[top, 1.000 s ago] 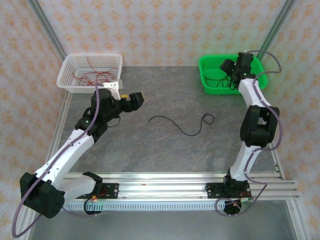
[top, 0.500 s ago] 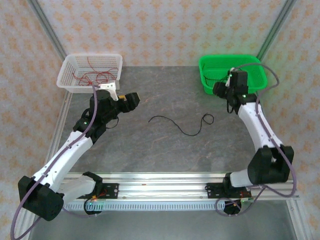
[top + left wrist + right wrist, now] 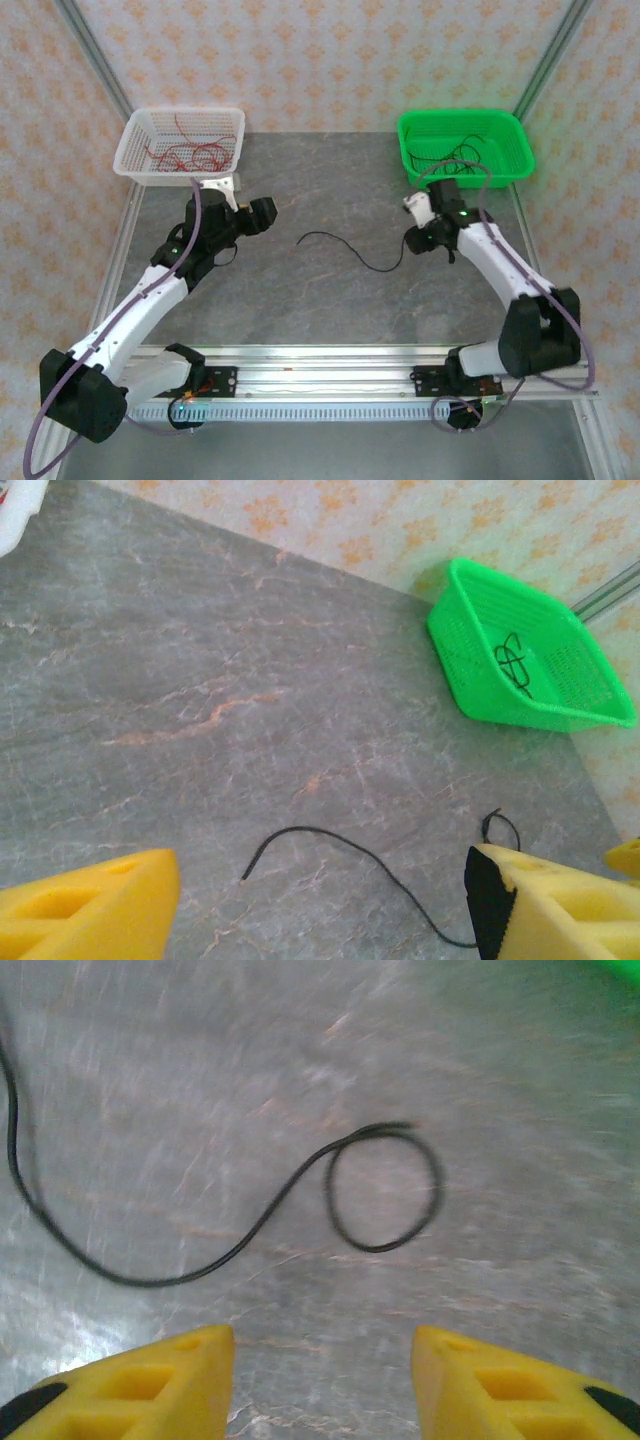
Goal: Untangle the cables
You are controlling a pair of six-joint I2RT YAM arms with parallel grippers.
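1. Top view: the black cable lies alone on the grey table, between my two arms. Its looped end is just beside the right gripper, and its free end is well apart from the left gripper. Red cables sit in the white basket and black strands in the green basket
2. Left wrist view: my left gripper has its yellow fingers spread wide with nothing between them. The black cable curves across the table ahead of them, and the green basket stands beyond
3. Right wrist view, somewhat blurred: my right gripper has its jaws partly apart and holds nothing. The loop of the black cable lies straight ahead of the fingers, not touching them
4. Handling, as I judge it: the strand is very light, thin and limp, and it lies flat on the stone. The pads will have to come right down to the surface to pinch it, and it may slide out or trail once lifted. I would take it where the loop crosses itself, since two runs of wire there give the jaws more to bite, and close fully
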